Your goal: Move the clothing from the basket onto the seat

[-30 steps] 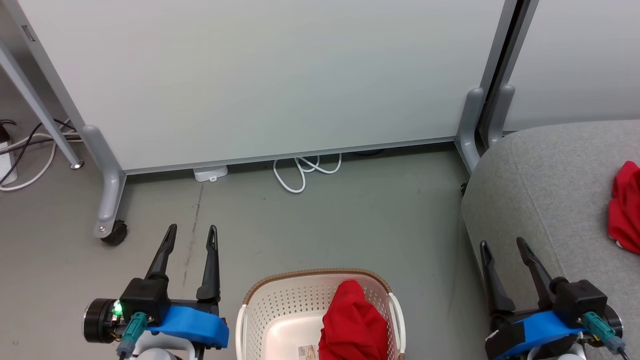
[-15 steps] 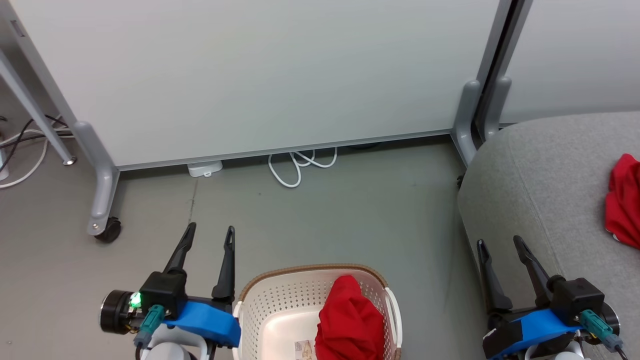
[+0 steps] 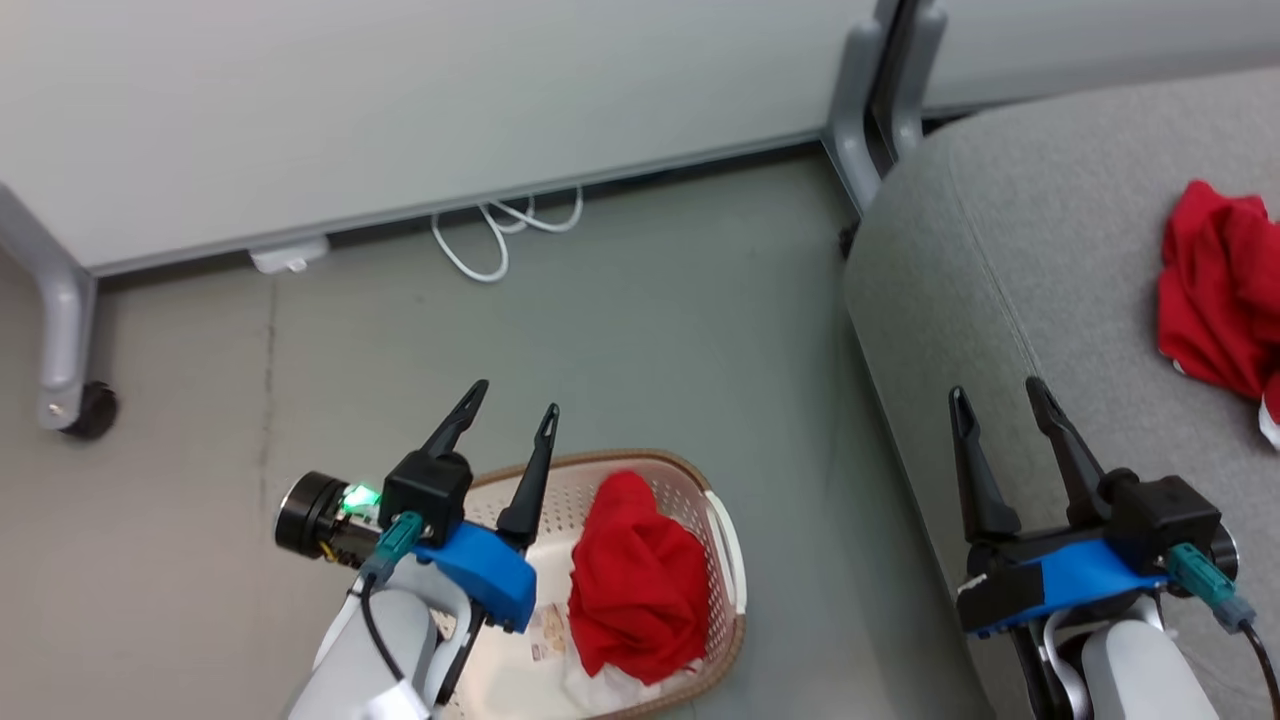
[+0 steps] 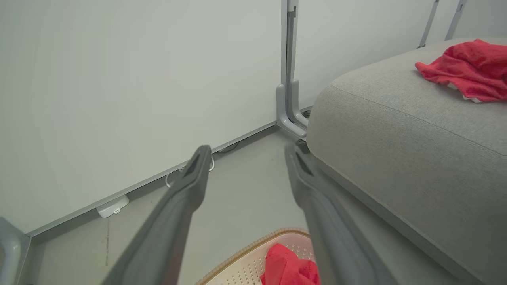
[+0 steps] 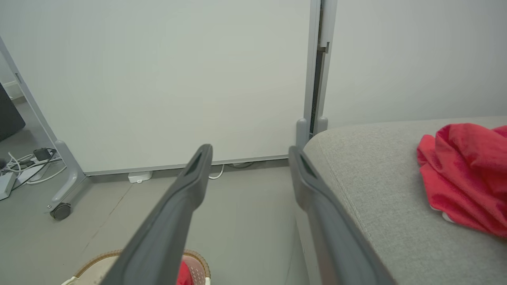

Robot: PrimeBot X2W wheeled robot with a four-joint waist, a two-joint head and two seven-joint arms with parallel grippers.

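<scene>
Below and right of the left gripper (image 3: 514,398), spread and empty over the rim of the basket (image 3: 640,456), lies 1 red garment (image 3: 635,585); the right gripper (image 3: 997,390), equally splayed, hangs farther off beside the seat (image 3: 1000,250).

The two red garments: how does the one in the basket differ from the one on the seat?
The basket garment sits bunched in a tall mound inside the basket; the seat garment lies flatter on the seat. The open left gripper is close by the basket garment; the open right gripper is well apart from the seat garment. Both are red, crumpled, unheld, with white at an edge.
</scene>
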